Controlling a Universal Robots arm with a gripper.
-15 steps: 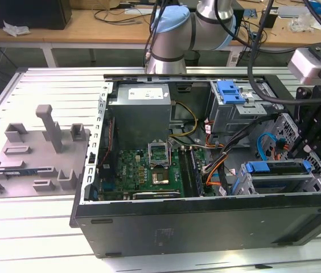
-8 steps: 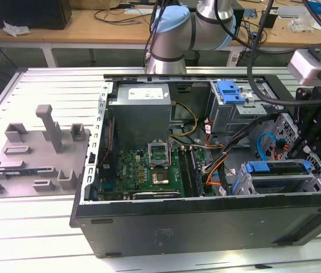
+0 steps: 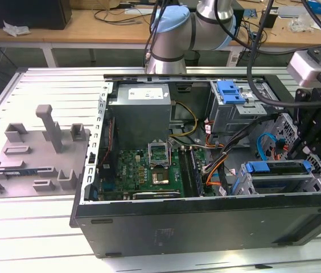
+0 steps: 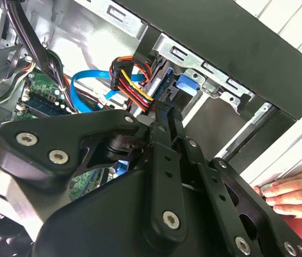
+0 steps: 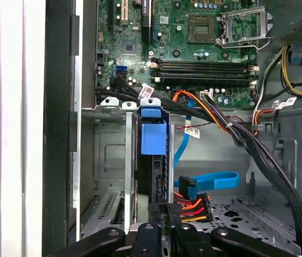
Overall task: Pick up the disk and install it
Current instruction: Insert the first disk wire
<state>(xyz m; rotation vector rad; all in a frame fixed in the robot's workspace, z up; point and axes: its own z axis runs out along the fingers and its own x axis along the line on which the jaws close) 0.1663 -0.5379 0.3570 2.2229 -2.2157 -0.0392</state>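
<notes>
The picking-up looks done and the installing is under way: the disk (image 3: 277,168) is sitting in the drive cage (image 3: 246,186) at about 4 o'clock of the open computer case (image 3: 206,227) in the exterior view, its blue frame running along the cage's upper edge. The gripper (image 5: 159,210) is reaching down into that same corner. In both wrist views the jaws are standing drawn close together with nothing visibly clamped between them, and their tips are lying at the near end of the disk, which is showing edge-on in the first wrist view. I judge this to be the seating stage, though whether the disk is fully home I cannot tell.

Any further move here is calling for force kept straight along the cage's rails and for staying clear of the wiring: the power plug (image 5: 191,206) and the blue data cable (image 5: 215,179) are hanging just beside the tips.

The case is also housing the motherboard (image 3: 149,170) near its centre and the power supply (image 3: 143,105) at 11 o'clock. A second cage (image 3: 220,114) at 1 o'clock is carrying a bare blue bracket (image 3: 231,91). Outside the case, a grey fixture (image 3: 35,153) is standing on the worktop (image 3: 35,233) at 9 o'clock, and a person's hand (image 4: 290,193) is resting just beside the case's outer wall
</notes>
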